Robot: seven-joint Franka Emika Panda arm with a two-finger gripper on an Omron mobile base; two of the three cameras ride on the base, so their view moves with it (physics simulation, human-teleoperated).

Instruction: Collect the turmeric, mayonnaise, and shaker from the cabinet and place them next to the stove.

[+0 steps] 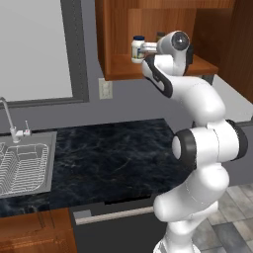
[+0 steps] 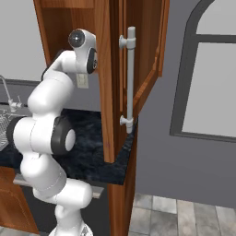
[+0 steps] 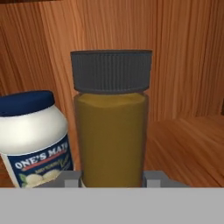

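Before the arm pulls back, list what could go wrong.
1. The mayonnaise stands close beside the turmeric; a sideways drift on the way out could knock it over.
2. The tool grips the turmeric low on its body, so the tall bottle might tilt.
3. The cabinet shelf edge could catch it.

Wooden cabinet (image 3: pixel 188 135) shelf floor, turmeric (image 3: pixel 111 131) upright, mayonnaise (image 3: pixel 33 140) standing just beside it
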